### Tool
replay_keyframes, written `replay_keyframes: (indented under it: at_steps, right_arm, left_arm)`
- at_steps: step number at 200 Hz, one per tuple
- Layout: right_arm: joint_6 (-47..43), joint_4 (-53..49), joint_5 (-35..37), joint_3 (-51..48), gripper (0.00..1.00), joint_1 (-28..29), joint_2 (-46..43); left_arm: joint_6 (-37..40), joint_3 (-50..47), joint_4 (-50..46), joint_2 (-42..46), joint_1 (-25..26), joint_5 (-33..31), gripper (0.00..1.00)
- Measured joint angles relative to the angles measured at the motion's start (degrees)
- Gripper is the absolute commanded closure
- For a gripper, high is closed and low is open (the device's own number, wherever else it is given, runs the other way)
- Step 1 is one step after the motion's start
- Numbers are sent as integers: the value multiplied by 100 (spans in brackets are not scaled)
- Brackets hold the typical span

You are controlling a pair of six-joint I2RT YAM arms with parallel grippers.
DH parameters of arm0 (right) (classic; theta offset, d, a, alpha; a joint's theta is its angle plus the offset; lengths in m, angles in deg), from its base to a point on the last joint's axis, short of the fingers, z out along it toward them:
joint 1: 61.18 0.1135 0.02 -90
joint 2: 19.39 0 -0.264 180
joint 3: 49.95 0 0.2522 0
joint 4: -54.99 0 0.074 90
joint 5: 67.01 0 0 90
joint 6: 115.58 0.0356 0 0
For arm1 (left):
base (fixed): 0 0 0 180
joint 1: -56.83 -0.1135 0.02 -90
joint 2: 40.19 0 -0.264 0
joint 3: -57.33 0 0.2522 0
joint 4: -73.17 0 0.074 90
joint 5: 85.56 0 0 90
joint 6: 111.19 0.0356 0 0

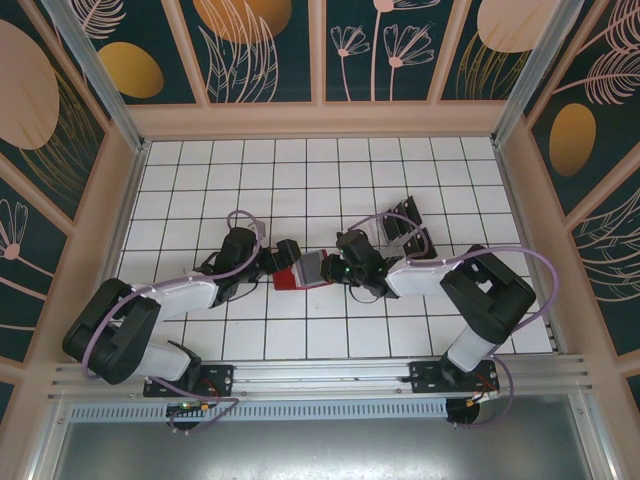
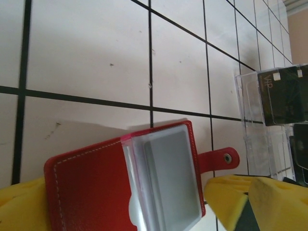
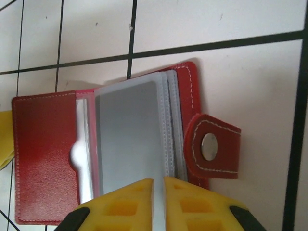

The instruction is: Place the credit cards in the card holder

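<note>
The red card holder [image 1: 287, 280] is lying open and flat on the white tiled tabletop [image 1: 300, 170], right between the two arms, about mid-tabletop. Its snap tab [image 3: 211, 149] sticks out to one side, unfastened. You can see the clear plastic sleeves fanned inside, and there's a grey card [image 3: 127, 139] sitting in the top one.

The left hand [image 2: 127, 207] is spread wide, one yellow pad on each side of the holder, straddling it rather than squeezing it as far as I can see.

The right hand [image 3: 158, 192] is the opposite: its pads are pinched nearly together, with just a sliver between them, right over the near edge of that grey card. Honestly can't tell if it's actually nipping the card or only pressing on it.

The rest of the credit cards [image 2: 284, 94] are dark ones standing in a clear plastic rack [image 1: 408, 228], behind the right arm and a bit away from the holder.
</note>
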Motion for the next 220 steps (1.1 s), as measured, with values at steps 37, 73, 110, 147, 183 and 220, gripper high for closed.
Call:
replay_keyframes:
  at_steps: [37, 73, 110, 147, 183, 220]
  right_arm:
    - [66, 107, -59, 0, 86, 17, 76]
    - [83, 79, -22, -98, 82, 9, -247]
    - [114, -44, 157, -439, 82, -28, -1488]
    - [363, 136, 299, -1237, 85, -28, -2439]
    - [560, 638, 339, -1991, 89, 17, -2688]
    - [577, 1475, 354, -2135, 92, 177, -2492]
  left_arm:
    - [-179, 271, 59, -13, 319, 66, 1]
    - [-337, 702, 323, -341, 654, 122, 1]
    - [-424, 955, 492, -791, 782, 151, 1]
    - [-509, 984, 664, -1220, 820, 129, 1]
    - [-577, 984, 844, -1458, 881, 44, 1]
    - [-638, 984, 905, -1499, 942, -111, 2]
